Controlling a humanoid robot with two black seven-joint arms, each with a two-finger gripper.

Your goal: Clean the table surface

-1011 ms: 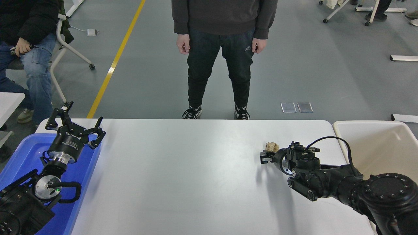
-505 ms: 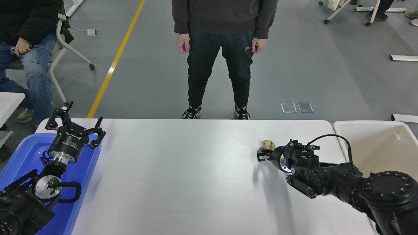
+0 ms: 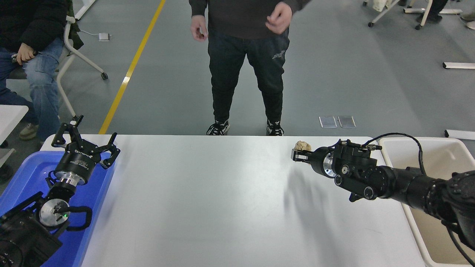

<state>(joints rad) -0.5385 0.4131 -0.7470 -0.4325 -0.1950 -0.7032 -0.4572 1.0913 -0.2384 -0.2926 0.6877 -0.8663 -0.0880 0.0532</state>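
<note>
The table surface [image 3: 207,200] is a large white matte top with rounded corners. My right gripper [image 3: 299,152] is raised above its far right part and is shut on a small crumpled beige wad of paper [image 3: 301,145], which sticks up from the fingers. Its shadow falls on the table below. My left gripper [image 3: 84,142] is open and empty, parked over the blue bin at the lower left.
A blue plastic bin [image 3: 26,174] sits at the table's left end, a beige plastic bin [image 3: 441,159] at its right end. A person [image 3: 245,55] stands at the far side, hands raised. Another person [image 3: 26,55] sits at the upper left.
My right gripper has lifted the paper wad off the table and risen toward the far edge. The standing person has raised both hands.
</note>
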